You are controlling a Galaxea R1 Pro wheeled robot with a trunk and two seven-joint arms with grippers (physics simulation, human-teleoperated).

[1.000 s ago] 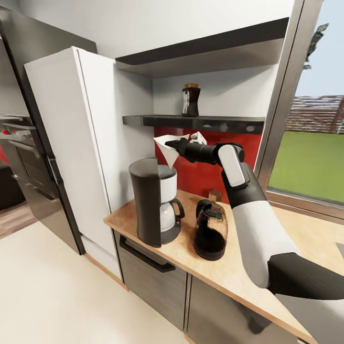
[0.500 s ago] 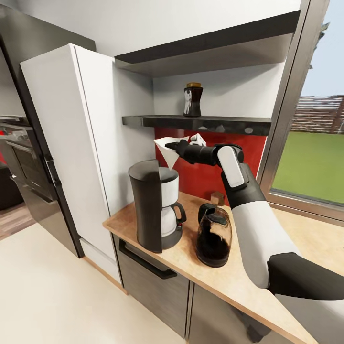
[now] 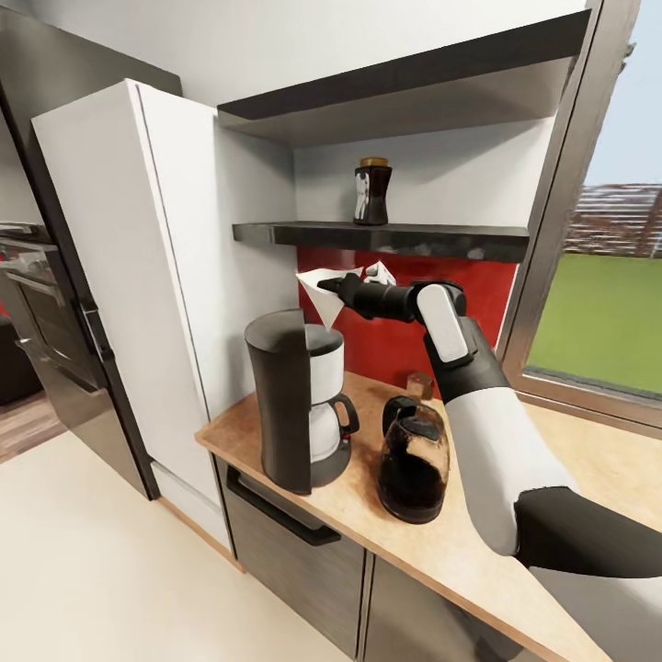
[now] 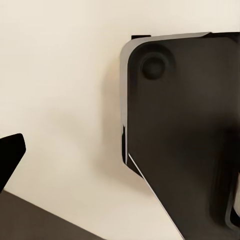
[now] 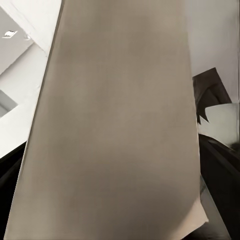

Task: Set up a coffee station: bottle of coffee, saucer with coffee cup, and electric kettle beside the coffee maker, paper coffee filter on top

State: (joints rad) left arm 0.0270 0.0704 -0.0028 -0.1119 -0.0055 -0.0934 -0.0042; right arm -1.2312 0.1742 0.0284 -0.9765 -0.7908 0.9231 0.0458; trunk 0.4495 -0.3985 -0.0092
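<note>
Since 1.0 s ago the head view has shifted slightly; the right gripper (image 3: 333, 285) and its filter (image 3: 318, 291) sit at almost the same place relative to the coffee maker (image 3: 296, 401), no clear move of the things themselves.

Right arm reaches in from the right side of the head view, forearm level, below the shelf (image 3: 382, 238). Right gripper clenched on the filter: white paper cone, point hanging down, held in the air just above and behind the coffee maker's top, not touching it as far as can be seen. In the right wrist view the filter (image 5: 115, 125) lies as a broad pale sheet close before the camera; the black fingers show at the lower left and right edges, either side of it.

Coffee maker upright on the countertop (image 3: 359, 496), near its left end corner, beside the tall white cabinet (image 3: 138, 276). Kettle (image 3: 414, 458) stands on the countertop just to the right of the coffee maker, apart from it, near the front edge. A small brown object (image 3: 420, 384) sits behind the kettle near the red wall; too small to identify.

Coffee bottle (image 3: 371, 192) upright on the shelf, about mid-length, above the gripper.

Left gripper: the left wrist view shows pale floor (image 4: 60, 100) and a dark rounded-corner body (image 4: 185, 135); a black tip at the frame edge may be a finger, state cannot be told.
</note>
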